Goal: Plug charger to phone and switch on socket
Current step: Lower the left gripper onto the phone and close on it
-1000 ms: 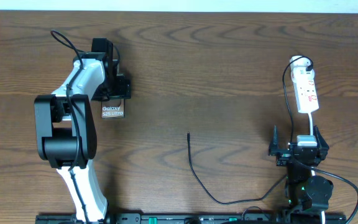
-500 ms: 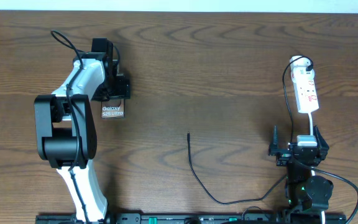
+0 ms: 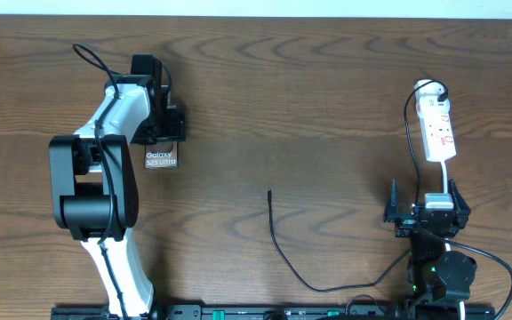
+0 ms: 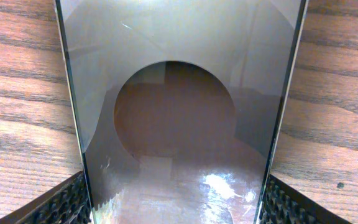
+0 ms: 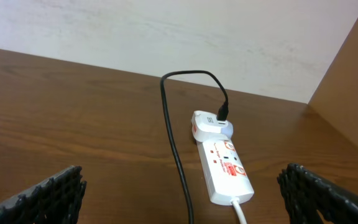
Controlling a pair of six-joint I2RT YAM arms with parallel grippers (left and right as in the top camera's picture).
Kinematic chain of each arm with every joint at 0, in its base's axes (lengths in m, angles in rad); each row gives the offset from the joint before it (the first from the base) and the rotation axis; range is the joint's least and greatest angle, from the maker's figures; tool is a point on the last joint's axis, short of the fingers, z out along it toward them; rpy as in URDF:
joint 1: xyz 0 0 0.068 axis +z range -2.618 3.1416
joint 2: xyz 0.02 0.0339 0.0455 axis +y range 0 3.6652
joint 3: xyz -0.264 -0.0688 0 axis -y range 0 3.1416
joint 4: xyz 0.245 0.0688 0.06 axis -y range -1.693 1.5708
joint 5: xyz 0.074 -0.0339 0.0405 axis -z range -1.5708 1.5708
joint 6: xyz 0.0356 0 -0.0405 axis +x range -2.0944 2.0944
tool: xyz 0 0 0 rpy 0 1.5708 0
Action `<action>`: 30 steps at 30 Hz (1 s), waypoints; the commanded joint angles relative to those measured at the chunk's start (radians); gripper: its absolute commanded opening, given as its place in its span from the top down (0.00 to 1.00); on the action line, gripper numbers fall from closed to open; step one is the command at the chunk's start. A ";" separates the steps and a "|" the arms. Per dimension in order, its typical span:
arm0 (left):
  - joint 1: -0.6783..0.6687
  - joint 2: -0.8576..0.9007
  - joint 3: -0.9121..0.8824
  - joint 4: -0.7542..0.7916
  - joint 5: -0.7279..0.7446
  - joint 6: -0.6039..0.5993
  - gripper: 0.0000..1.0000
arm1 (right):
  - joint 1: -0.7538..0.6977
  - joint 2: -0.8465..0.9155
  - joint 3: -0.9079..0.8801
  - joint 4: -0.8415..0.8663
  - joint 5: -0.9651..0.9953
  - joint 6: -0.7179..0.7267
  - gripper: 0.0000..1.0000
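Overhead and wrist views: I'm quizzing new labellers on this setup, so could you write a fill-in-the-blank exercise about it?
1. The left claw is shut on the ___.
2. The right claw is ___, holding nothing.
3. The socket lies nearer the ___ claw.
4. The thin charger cable is coloured ___.
Missing words: phone; open; right; black.

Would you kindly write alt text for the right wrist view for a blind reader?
A white power strip with red marks lies on a brown wooden table, a black cable plugged into a white adapter at its far end. The right gripper is open, its dark fingers at the lower corners.
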 commanded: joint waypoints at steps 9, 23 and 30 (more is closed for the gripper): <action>0.004 0.041 -0.006 -0.011 -0.021 -0.002 0.24 | 0.010 -0.005 -0.001 -0.004 0.011 0.011 0.01; 0.004 0.041 -0.006 -0.014 -0.021 -0.001 0.31 | 0.010 -0.005 -0.001 -0.004 0.012 0.011 0.01; 0.004 0.041 -0.006 -0.014 -0.021 -0.002 0.46 | 0.010 -0.005 -0.001 -0.004 0.011 0.011 0.01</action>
